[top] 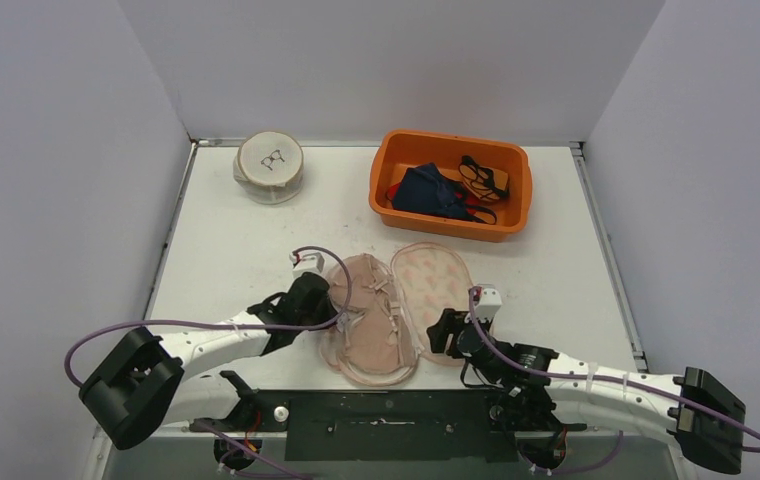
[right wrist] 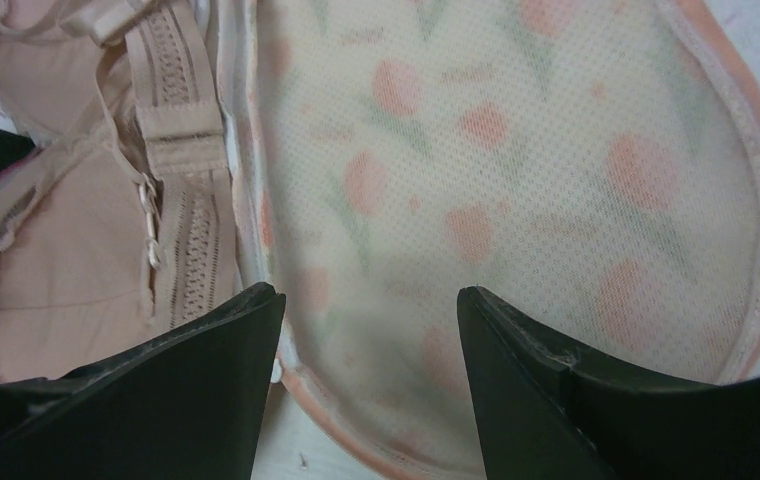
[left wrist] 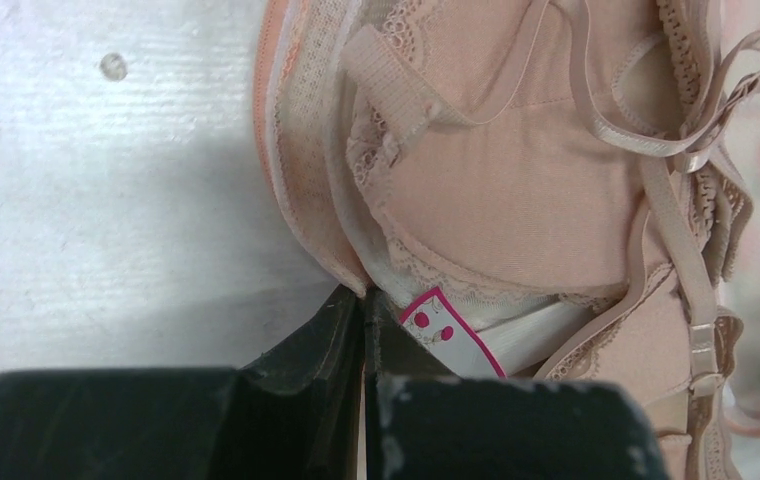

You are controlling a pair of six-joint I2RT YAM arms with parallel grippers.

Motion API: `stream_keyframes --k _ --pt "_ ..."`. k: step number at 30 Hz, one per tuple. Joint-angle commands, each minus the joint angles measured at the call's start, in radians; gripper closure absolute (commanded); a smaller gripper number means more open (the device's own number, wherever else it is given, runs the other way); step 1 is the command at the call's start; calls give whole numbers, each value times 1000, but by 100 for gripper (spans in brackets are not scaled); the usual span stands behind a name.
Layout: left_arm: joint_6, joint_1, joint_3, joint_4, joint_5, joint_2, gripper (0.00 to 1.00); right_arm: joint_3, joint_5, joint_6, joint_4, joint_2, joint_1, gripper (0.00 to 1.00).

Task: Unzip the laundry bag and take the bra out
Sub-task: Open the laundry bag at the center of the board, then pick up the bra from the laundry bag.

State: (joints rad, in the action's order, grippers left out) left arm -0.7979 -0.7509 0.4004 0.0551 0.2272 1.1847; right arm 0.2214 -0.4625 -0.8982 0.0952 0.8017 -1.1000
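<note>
The laundry bag lies unzipped and spread open like a shell; it is peach-rimmed mesh with a flower print. The beige lace bra lies in its left half. My left gripper is at that half's left edge. In the left wrist view it is shut on the bag's peach rim, right where the bra's cup edge and pink-bordered label meet it. My right gripper is open, with the near end of the bag's empty right half between its tips. The bra lies to its left.
An orange bin with dark clothes stands at the back right. A round white mesh bag stands at the back left. Grey walls close in the table on three sides.
</note>
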Motion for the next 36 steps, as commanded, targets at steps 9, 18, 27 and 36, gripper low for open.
stream_keyframes --k 9,18,27,36 --pt "23 4 63 -63 -3 -6 99 -60 -45 -216 135 -111 -85 35" --pt "31 4 131 226 45 -281 60 181 -255 -62 229 -117 -137 10" --pt "-71 2 151 108 -148 -404 49 329 42 167 -24 59 16 1" --pt "-116 0 94 -228 -301 -142 63 246 500 75 -346 243 271 8"
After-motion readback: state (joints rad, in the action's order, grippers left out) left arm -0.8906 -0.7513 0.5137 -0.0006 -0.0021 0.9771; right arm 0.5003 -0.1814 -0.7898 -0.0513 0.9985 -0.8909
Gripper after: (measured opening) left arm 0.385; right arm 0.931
